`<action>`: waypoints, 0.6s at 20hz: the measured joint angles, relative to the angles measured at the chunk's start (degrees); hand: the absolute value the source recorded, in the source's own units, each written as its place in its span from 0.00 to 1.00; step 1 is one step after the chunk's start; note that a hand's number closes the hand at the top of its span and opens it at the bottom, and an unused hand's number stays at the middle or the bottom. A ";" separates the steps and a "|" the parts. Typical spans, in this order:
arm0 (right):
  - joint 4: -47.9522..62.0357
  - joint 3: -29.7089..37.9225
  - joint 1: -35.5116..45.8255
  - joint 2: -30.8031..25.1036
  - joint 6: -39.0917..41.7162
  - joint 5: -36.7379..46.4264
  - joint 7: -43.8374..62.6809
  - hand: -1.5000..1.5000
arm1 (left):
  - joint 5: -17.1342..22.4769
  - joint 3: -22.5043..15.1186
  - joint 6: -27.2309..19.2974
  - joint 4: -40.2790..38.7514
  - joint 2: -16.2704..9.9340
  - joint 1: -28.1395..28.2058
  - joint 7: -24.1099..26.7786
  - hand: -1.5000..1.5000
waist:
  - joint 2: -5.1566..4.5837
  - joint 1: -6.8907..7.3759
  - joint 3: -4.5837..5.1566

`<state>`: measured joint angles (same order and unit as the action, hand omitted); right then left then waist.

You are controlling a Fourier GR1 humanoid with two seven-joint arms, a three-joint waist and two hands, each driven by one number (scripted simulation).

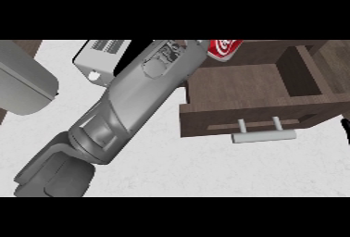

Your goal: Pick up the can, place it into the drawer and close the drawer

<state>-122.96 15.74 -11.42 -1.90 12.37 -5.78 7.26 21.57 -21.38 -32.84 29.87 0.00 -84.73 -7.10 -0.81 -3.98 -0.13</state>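
White counter (205, 171) below, pale and speckled, bare along the near edge. Closest in, left forearm (116, 115), grey and bulky, rising from the lower left and slanting up toward the far middle. Left hand at its end hidden behind the wrist and the upper edge: cannot tell whether spread, narrowed or wrapped round anything. At the right edge, a thin black sliver, likely the right hand (344, 127); too little showing to tell its state. Past the bare counter, drawer handle (263, 134), a pale bar on two posts, facing this way. Behind it the drawer (239, 88), brown wood, pulled well out, floor bare. Off to the left, a curved grey thing (24, 88), cut by the edge, and farther back a white box with vents (99, 58), just beside the forearm. Farthest, the can (224, 47), red and white, only partly showing, right by the forearm's end and over the drawer's back corner, not yet lying on the drawer floor. Risks from here, as a judgement: letting go this far back could clip the rear wall, tipping the can or sending it outside; a can left standing too tall could jam the closing; a wide sweep of the forearm could knock the white box.
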 measured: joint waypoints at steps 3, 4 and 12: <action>0.07 -0.20 1.57 -0.30 -0.59 0.35 1.01 0.00 | 1.41 -2.15 -0.81 -1.94 0.00 -0.47 1.30 1.00 | -0.16 -0.41 -0.01; 0.36 -0.39 2.06 -0.17 -0.90 0.63 1.13 0.00 | 1.92 -2.77 -1.10 -2.30 0.00 -0.60 1.64 1.00 | -0.18 -0.41 -0.01; 1.28 -0.50 3.31 -0.38 -0.94 0.87 0.48 0.00 | 4.60 -7.26 -3.24 -6.03 0.00 0.39 5.40 1.00 | -0.53 -1.62 -0.05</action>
<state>-121.68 15.24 -8.11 -2.27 11.43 -4.90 7.74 26.17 -28.64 -36.08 23.84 0.00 -84.34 -1.69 -1.34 -5.60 -0.17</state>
